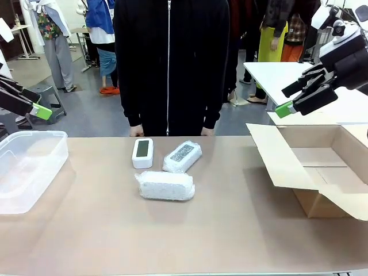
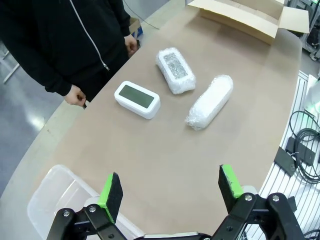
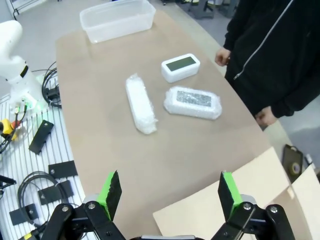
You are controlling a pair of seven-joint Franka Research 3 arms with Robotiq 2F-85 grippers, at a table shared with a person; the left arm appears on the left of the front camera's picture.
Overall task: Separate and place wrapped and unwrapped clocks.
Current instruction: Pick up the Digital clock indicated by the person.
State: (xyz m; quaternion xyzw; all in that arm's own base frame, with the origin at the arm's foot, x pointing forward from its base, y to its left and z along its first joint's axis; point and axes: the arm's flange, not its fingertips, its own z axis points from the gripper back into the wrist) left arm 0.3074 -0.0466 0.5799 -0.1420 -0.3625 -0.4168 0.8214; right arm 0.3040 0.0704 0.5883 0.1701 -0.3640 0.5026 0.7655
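Three clocks lie mid-table in front of a person in black. The bare white clock [image 1: 142,152] [image 2: 137,99] [image 3: 180,67] has a dark screen. To its right lies a bubble-wrapped clock [image 1: 182,156] [image 2: 175,69] [image 3: 193,102] with a dark face showing through. A fully white wrapped bundle [image 1: 165,186] [image 2: 210,101] [image 3: 140,103] lies nearer me. My left gripper [image 1: 34,107] [image 2: 171,191] hangs open above the table's left end. My right gripper [image 1: 299,98] [image 3: 170,192] hangs open high above the right side. Both hold nothing.
A clear plastic bin [image 1: 26,167] [image 2: 55,200] [image 3: 117,19] stands at the left end of the table. An open cardboard box [image 1: 319,167] [image 2: 250,17] [image 3: 250,200] stands at the right end. The person's hands [image 1: 137,131] rest at the far edge.
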